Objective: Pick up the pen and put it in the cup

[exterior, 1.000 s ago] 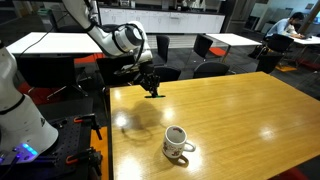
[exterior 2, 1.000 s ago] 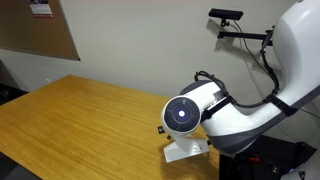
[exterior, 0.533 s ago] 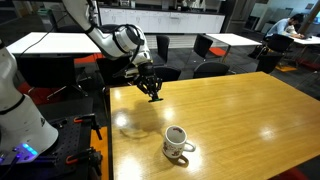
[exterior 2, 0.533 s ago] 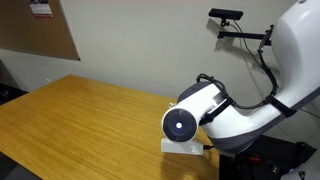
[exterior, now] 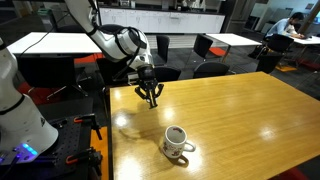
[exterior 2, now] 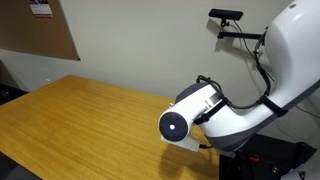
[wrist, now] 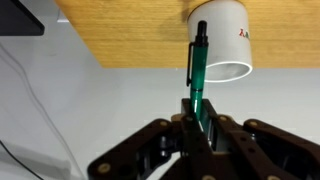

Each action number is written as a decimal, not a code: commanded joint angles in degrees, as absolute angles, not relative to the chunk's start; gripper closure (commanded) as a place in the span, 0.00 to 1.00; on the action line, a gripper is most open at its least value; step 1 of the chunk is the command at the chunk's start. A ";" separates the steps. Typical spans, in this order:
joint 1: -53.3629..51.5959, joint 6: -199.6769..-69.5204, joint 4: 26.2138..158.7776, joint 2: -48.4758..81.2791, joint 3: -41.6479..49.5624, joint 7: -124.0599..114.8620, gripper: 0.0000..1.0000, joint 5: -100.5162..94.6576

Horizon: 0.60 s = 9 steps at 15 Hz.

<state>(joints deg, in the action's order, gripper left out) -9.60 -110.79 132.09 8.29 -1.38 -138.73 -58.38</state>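
Observation:
My gripper (wrist: 197, 112) is shut on the dark green pen (wrist: 198, 65), which sticks straight out from between the fingers in the wrist view. The white mug (wrist: 222, 38) with red markings shows beyond the pen tip in that view. In an exterior view the gripper (exterior: 149, 97) hangs above the near-left part of the wooden table, and the white mug (exterior: 177, 142) with a dark inside and side handle stands on the table in front of it, apart from it. The pen shows as a thin dark stick there.
The long wooden table (exterior: 240, 110) has its left edge just beside the gripper. A white robot base (exterior: 20, 100) stands at the left. Chairs and white tables stand behind. In an exterior view the arm's wrist (exterior 2: 190, 118) blocks the table end (exterior 2: 70, 115).
The gripper has turned and swung a little toward the mug side, its fingers now pointing at a slant. The mug has not moved.

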 commanded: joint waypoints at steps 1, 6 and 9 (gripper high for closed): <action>-8.04 -106.24 130.49 9.57 -1.87 -143.74 0.97 -58.76; -6.78 -106.08 131.31 9.47 -2.31 -145.28 0.88 -59.04; -6.64 -106.05 131.28 9.64 -2.28 -145.62 0.88 -59.32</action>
<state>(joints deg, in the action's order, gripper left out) -7.49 -106.25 131.37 9.62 -1.37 -145.61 -59.29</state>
